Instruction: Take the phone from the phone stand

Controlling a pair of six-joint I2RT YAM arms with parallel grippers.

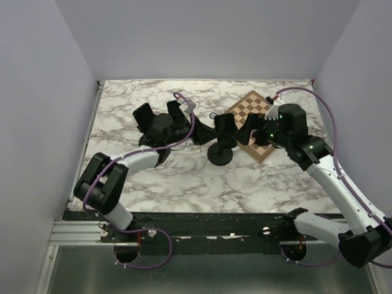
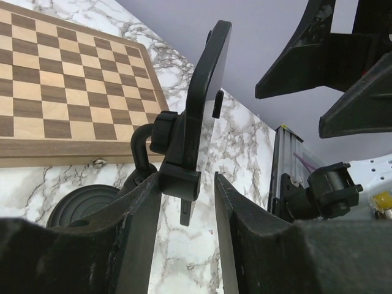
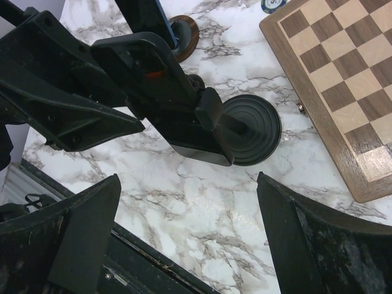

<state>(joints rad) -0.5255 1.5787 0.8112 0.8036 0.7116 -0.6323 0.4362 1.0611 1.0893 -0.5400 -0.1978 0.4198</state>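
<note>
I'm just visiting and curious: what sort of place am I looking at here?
Probably a robot test cell: a left arm and right arm bolted at the edge of a marble-patterned table, plain walls boxing it in, a chessboard and phone stand as props.

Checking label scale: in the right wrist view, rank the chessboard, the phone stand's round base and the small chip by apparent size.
Largest: chessboard, even cropped.
Then the stand's round base.
Smallest: chip, cut by the top edge.
</note>
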